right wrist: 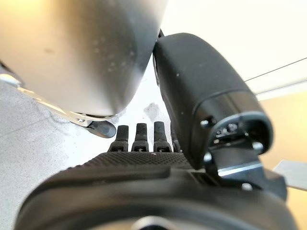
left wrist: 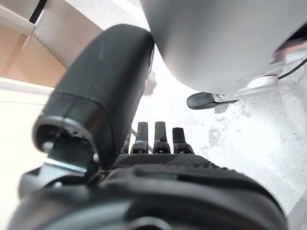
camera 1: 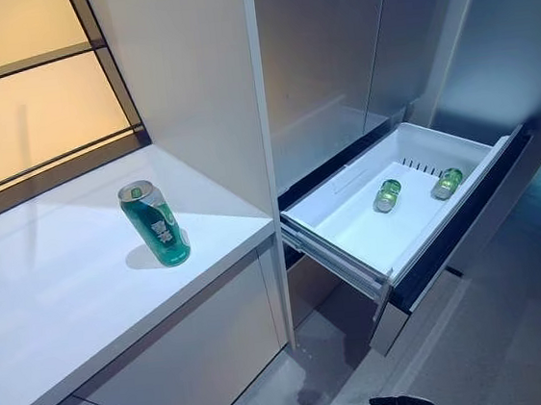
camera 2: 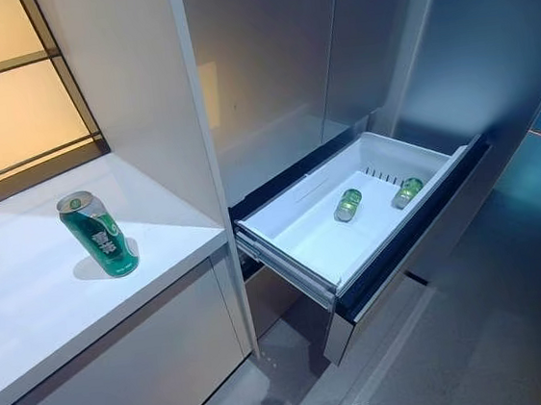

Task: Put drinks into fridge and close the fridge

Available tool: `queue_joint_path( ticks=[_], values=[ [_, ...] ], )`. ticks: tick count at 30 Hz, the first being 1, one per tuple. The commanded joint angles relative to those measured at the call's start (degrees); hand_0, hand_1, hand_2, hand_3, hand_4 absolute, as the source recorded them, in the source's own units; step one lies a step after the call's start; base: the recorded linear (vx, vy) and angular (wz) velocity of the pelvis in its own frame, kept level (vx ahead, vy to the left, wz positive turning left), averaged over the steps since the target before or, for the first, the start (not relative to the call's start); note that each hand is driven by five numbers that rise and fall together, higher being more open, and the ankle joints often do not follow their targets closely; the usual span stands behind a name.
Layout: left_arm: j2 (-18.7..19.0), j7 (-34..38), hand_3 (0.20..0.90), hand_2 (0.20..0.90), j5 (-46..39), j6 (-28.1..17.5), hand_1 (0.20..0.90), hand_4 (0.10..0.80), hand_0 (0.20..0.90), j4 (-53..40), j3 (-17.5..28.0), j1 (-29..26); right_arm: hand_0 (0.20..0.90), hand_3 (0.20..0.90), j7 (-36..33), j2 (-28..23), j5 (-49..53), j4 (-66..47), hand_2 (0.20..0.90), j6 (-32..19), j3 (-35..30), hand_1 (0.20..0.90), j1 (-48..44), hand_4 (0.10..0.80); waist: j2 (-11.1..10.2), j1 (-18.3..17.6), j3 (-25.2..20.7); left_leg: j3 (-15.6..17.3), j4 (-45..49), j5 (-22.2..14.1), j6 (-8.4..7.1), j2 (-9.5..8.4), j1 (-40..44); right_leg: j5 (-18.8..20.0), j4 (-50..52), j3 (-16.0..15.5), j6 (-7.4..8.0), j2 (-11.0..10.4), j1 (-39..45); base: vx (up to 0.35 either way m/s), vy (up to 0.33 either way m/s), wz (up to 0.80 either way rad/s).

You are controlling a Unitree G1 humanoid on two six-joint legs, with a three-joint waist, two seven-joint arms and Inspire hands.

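A tall green can (camera 1: 156, 223) stands upright on the white counter (camera 1: 57, 293) at the left; it also shows in the right eye view (camera 2: 98, 233). To its right the fridge (camera 1: 322, 52) has its lower white drawer (camera 1: 361, 230) pulled out. Green cans (camera 1: 387, 195) lie on their sides in the drawer, toward its far end. My left hand (left wrist: 158, 165) hangs low over the floor with straight fingers and holds nothing. My right hand (right wrist: 144, 163) hangs the same way, fingers straight and empty. Both hands are far from the cans.
A tall white panel (camera 1: 189, 76) separates the counter from the fridge. A lit yellow window (camera 1: 18, 103) runs behind the counter. The open drawer's dark front (camera 1: 467, 230) juts out over the grey floor (camera 1: 516, 331). White cabinet fronts (camera 1: 180, 357) sit under the counter.
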Motion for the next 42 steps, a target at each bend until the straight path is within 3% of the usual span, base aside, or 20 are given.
queue_joint_path(
  ticks=[1, 6, 9, 14, 17, 22, 25, 27, 30, 32, 36, 40, 42],
  values=[
    [-1.2, -0.2, 0.900, 0.900, 2.5, -3.2, 0.900, 0.800, 0.900, 2.4, -0.4, -3.0, 0.900, 0.900, 1.5, -0.4, -1.4, 4.0, 0.900, -1.7, 2.4, 0.900, -2.5, 0.800, 0.0, 0.7, 1.2, 3.7, 3.5, -4.7, 0.36, -1.44, -1.2, -5.7, 5.2, -0.8, 1.99, -0.6, -1.2, 0.000, 0.000, 0.00],
    [-1.1, 0.2, 0.900, 0.900, 2.5, -4.4, 0.900, 0.800, 0.900, 2.4, -0.2, -3.0, 0.900, 0.900, 1.5, -0.4, -1.6, 4.1, 0.900, -1.6, 2.3, 0.900, -2.6, 0.800, 0.0, 0.7, 1.1, 3.7, 3.6, -4.7, 0.38, -1.46, -1.1, -5.7, 5.3, -0.8, 1.99, -0.6, -1.2, 0.000, 0.000, 0.00],
    [-0.8, 0.6, 0.900, 0.900, 3.2, -8.9, 0.900, 0.800, 0.900, 1.8, -0.9, -3.2, 0.900, 0.900, 1.6, -0.6, -1.9, 4.4, 0.900, -1.7, 2.6, 0.900, -2.8, 0.800, 0.2, 0.7, 1.1, 3.7, 3.5, -4.6, 0.32, -1.44, -1.2, -5.7, 5.3, -0.8, 1.99, -0.6, -1.2, 0.000, 0.000, 0.00],
    [0.9, -4.7, 0.900, 0.900, 0.8, -22.4, 0.900, 0.800, 0.900, -6.7, -5.6, -5.1, 0.900, 0.900, 2.3, -1.9, -1.8, 3.0, 0.900, -0.7, 3.3, 0.900, -3.6, 0.800, 0.7, 0.7, 1.7, 3.7, 3.5, -4.4, 0.21, -1.32, -1.6, -5.6, 5.5, -0.7, 2.19, -0.5, -1.7, -0.021, 0.009, 0.00],
    [2.5, -10.6, 0.900, 0.900, -4.8, -23.7, 0.900, 0.800, 0.900, -15.3, -7.3, -6.4, 0.900, 0.900, 3.0, -2.9, -1.8, 2.4, 0.900, -0.1, 3.3, 0.900, -4.2, 0.800, 1.1, 0.9, 2.0, 3.5, 3.3, -4.2, 0.36, -1.32, -1.8, -5.6, 5.6, -0.6, 2.20, -0.5, -2.1, -0.043, 0.022, 0.00],
    [6.2, -24.0, 0.900, 0.900, -17.2, -20.9, 0.900, 0.800, 0.900, -33.0, -9.1, -8.5, 0.900, 0.900, 3.5, -3.8, -1.8, 1.8, 0.900, 0.5, 3.0, 0.900, -4.7, 0.800, 1.7, 1.4, 2.2, 2.9, 3.0, -3.9, 0.61, -1.40, -1.9, -5.4, 5.8, -0.4, 2.20, -0.3, -2.4, -0.007, 0.004, 0.00],
    [8.8, -30.1, 0.900, 0.900, -25.7, -18.3, 0.900, 0.800, 0.900, -42.5, -8.1, -10.5, 0.900, 0.900, 3.4, -3.9, -1.5, 1.8, 0.900, 0.4, 3.3, 0.900, -4.8, 0.800, 1.9, 1.5, 2.2, 2.6, 2.8, -3.8, 0.65, -1.45, -2.0, -5.3, 5.8, -0.3, 2.23, -0.3, -2.5, 0.000, 0.000, 0.00],
    [10.9, -32.1, 0.900, 0.900, -32.2, -14.2, 0.900, 0.800, 0.900, -51.4, -5.9, -12.2, 0.900, 0.900, 3.0, -3.8, -1.2, 1.9, 0.900, -0.1, 3.3, 0.900, -4.4, 0.800, 1.9, 1.8, 2.1, 2.3, 2.5, -3.7, 0.73, -1.48, -2.0, -5.3, 5.7, -0.3, 2.22, -0.3, -2.5, 0.000, 0.000, 0.00],
    [12.8, -30.4, 0.900, 0.900, -40.7, -10.1, 0.900, 0.800, 0.900, -64.2, -1.6, -14.1, 0.900, 0.900, 2.6, -3.3, -1.3, 2.5, 0.900, -1.1, 3.2, 0.900, -3.7, 0.800, 1.8, 2.1, 1.8, 2.0, 2.1, -3.8, 0.93, -1.54, -1.8, -5.5, 5.5, -0.2, 2.18, -0.3, -2.3, 0.000, 0.000, 0.00],
    [12.9, -26.9, 0.900, 0.900, -45.3, -10.2, 0.900, 0.800, 0.900, -70.2, 1.4, -15.0, 0.900, 0.900, 2.1, -2.8, -1.8, 3.2, 0.900, -2.1, 3.1, 0.900, -3.1, 0.800, 1.6, 2.2, 1.5, 1.7, 1.8, -4.0, 1.09, -1.59, -1.6, -5.6, 5.3, -0.2, 2.19, -0.3, -2.1, 0.000, 0.000, 0.00],
    [12.7, -19.5, 0.900, 0.900, -47.7, -16.2, 0.900, 0.800, 0.900, -78.7, 6.6, -15.8, 0.900, 0.900, 1.0, -1.3, -2.4, 4.5, 0.900, -3.8, 3.2, 0.900, -1.6, 0.800, 1.2, 2.8, 0.8, 1.0, 1.4, -4.3, 1.37, -1.71, -1.0, -6.2, 5.0, -0.1, 1.97, -0.2, -1.4, 0.008, -0.007, 0.00],
    [13.2, -11.9, 0.900, 0.900, -42.6, -24.7, 0.900, 0.800, 0.900, -83.1, 9.8, -16.3, 0.900, 0.900, -0.2, 0.2, -2.4, 5.3, 0.900, -4.8, 4.5, 0.900, -0.7, 0.800, 1.1, 3.3, 0.1, 0.1, 1.0, -4.5, 1.35, -1.81, -0.4, -6.7, 4.8, -0.3, 1.70, 0.1, -0.5, 0.025, -0.007, 0.04],
    [13.2, -9.1, 0.900, 0.900, -39.8, -26.3, 0.900, 0.800, 0.900, -84.2, 10.4, -17.3, 0.900, 0.900, -0.5, 0.6, -2.8, 5.6, 0.900, -4.7, 5.4, 0.900, -0.5, 0.800, 1.1, 3.3, -0.2, 0.0, 0.9, -4.6, 1.25, -1.72, -0.2, -7.0, 4.8, -0.4, 1.66, 0.1, -0.3, 0.027, 0.002, 0.04]
  ],
)
